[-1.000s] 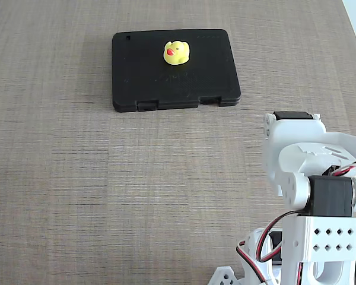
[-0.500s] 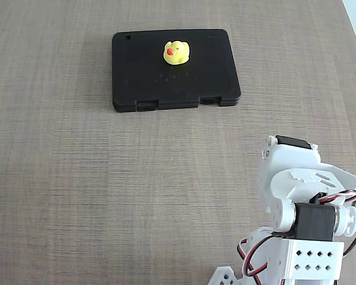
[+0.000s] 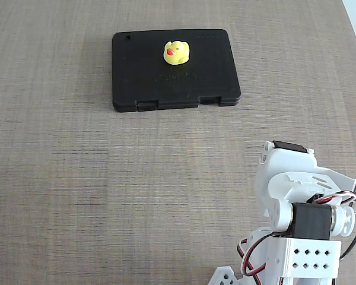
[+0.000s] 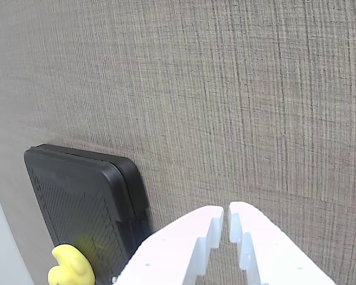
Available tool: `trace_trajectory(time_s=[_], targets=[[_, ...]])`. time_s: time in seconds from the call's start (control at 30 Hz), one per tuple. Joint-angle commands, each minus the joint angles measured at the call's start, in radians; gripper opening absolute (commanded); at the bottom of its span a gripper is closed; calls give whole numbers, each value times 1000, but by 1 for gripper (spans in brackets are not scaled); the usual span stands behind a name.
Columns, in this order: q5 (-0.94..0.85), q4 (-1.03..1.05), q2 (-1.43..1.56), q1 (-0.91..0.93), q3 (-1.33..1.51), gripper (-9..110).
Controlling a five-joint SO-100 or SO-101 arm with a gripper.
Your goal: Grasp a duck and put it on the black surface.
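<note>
Duck (image 3: 177,52) sits on slab (image 3: 142,77), upper middle, beak toward left in fixed view. Slab lies flat on worktop (image 3: 77,178), notched edge nearest arm (image 3: 299,237). Arm folded low at bottom right, well apart from slab. Wrist view: pincer (image 4: 226,219) empty, white tips nearly touching, narrow slit between, above bare worktop.

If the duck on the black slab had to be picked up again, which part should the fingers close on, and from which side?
Probably across the duck's round body, coming down from above: it sits upright on the black surface with open slab all around, beak toward the fixed view's lower left. The gripper is empty, nearly closed, so it must open first.
</note>
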Motion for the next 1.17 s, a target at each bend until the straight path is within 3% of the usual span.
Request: trace_trajectory(time_s=[0.0, 1.13], targets=[[2, 6, 66, -3, -14, 0], [2, -6, 66, -5, -12, 0]])
